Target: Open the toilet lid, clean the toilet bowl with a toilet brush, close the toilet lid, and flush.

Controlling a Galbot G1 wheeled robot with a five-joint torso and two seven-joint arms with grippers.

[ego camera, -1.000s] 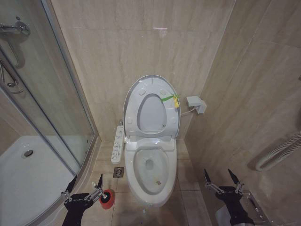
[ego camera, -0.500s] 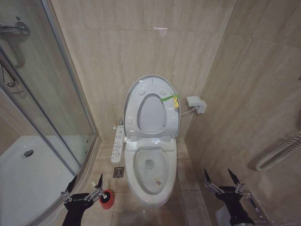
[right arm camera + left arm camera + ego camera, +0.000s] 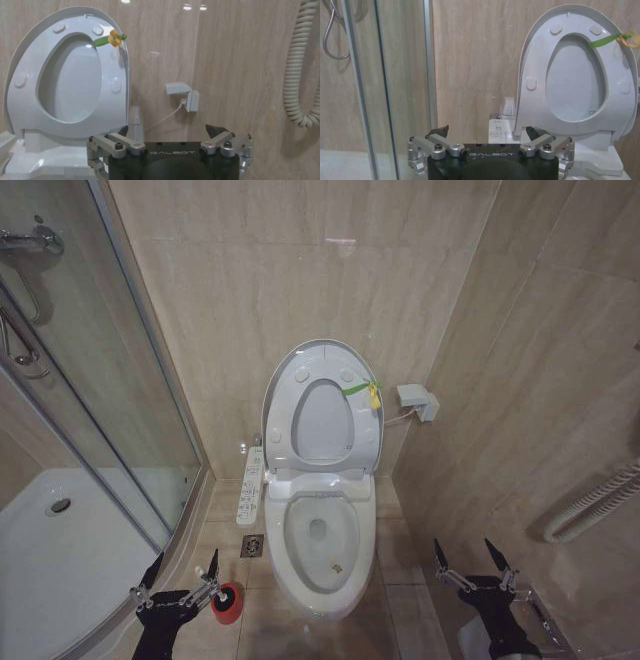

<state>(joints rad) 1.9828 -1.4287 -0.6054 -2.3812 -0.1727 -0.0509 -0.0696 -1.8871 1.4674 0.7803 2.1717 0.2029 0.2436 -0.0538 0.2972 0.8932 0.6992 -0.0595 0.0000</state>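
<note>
The lid (image 3: 322, 408) stands up against the wall with the seat, and the bowl (image 3: 320, 542) is open below it. The left gripper (image 3: 181, 573) hangs low on the left with its fingers spread wide and nothing in them, just beside the red cup (image 3: 228, 604) that holds the brush on the floor. The right gripper (image 3: 467, 561) hangs low to the right of the bowl, wide and empty too.

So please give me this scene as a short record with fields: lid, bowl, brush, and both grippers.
toilet lid: raised, upright against the wall, seat up with it
toilet bowl: uncovered
toilet brush: in its red holder on the floor, left of the bowl
left gripper: open, empty, low beside the brush
right gripper: open, empty, low to the right of the bowl
</note>
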